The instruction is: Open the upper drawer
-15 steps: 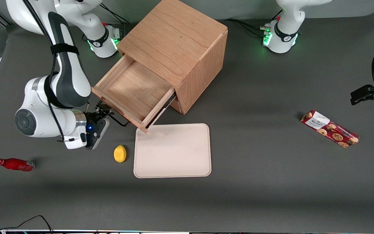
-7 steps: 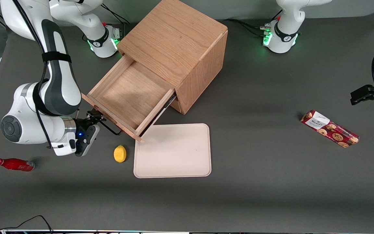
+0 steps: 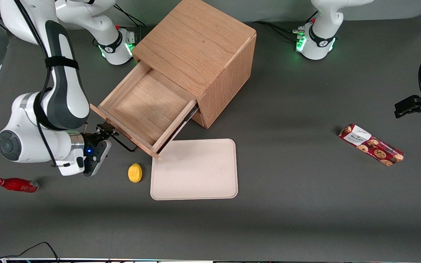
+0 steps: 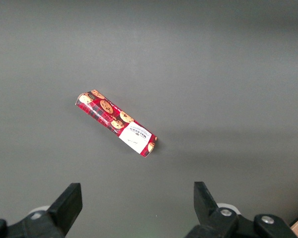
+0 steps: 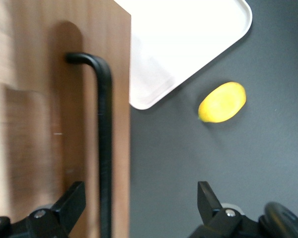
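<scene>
One cabinet [image 3: 196,44] on the table [image 3: 305,91], sitting in the upper middle of the front view, and its upper drawer [image 3: 141,109] is out, well out, with the bare wooden floor in plain sight and nothing lying in it. The drawer runs down toward the left of the frame at a slant. One thin black handle [image 3: 124,144] on its face.

And there's the gripper [image 3: 105,131], right at that face, just nearer the camera than the drawer's front panel. In the wrist view the two fingers [image 5: 72,201] are spread wide. The handle [image 5: 103,139] stands between them, close to one finger, and nothing is pinching it.

Counting the rest:
- One pale tray [image 3: 196,171], low in the middle of the front view, with the drawer's corner just above its edge.
- One lemon [image 3: 135,172] just beside the tray, toward the working arm's end.
- One red bottle [image 3: 15,185] lying flat, farther out toward that same end.
- One biscuit packet [image 3: 370,144], well apart from all of it, toward the parked arm's end.
</scene>
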